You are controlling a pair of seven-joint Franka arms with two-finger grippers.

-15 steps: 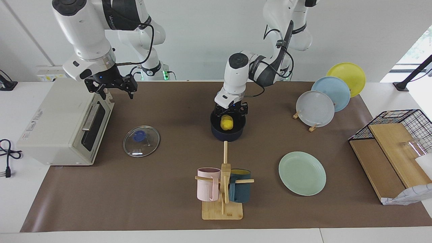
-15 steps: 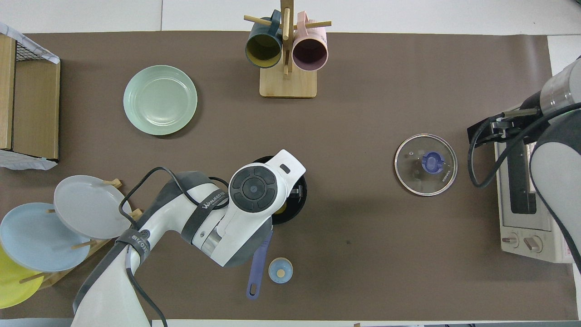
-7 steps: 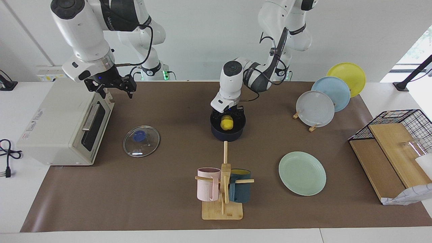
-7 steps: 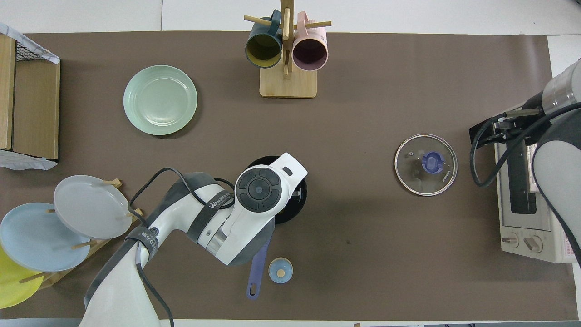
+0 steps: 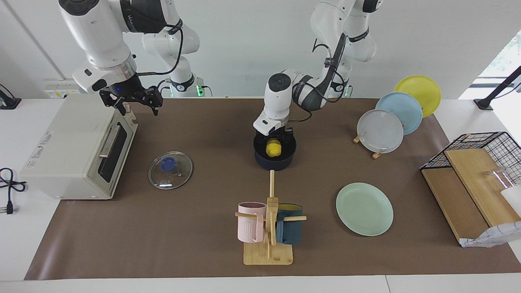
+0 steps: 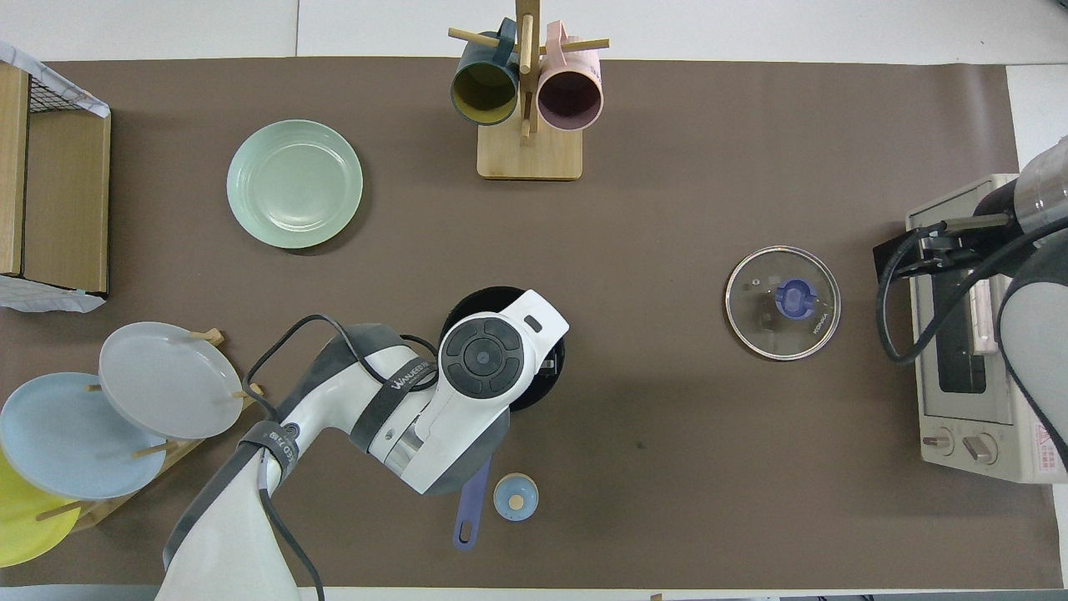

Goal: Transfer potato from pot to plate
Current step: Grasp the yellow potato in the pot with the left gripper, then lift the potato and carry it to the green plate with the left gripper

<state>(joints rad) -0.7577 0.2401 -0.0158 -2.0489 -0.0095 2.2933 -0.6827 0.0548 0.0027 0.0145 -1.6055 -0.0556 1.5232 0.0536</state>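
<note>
The yellow potato (image 5: 273, 148) lies inside the navy pot (image 5: 275, 162) near the middle of the table. The pot's blue handle (image 6: 471, 499) points toward the robots. My left gripper (image 5: 274, 139) is lowered into the pot, open, with a finger on each side of the potato's top. In the overhead view the left arm's wrist hides the potato, and only part of the pot's rim (image 6: 467, 298) shows. The mint-green plate (image 5: 364, 208) lies empty, farther from the robots and toward the left arm's end; it also shows in the overhead view (image 6: 294, 184). My right gripper (image 5: 138, 110) waits, open, over the toaster oven's corner.
A glass lid (image 5: 170, 170) lies beside the toaster oven (image 5: 77, 150). A mug rack (image 5: 268, 228) stands farther out than the pot. Grey, light blue and yellow plates lean in a rack (image 5: 380, 131). A wire basket with boards (image 5: 476, 175) stands at the left arm's end. A small blue knob (image 6: 516, 497) lies beside the pot handle.
My left gripper has sunk lower into the pot, down around the potato. My right gripper has risen slightly and shifted toward the toaster oven.
</note>
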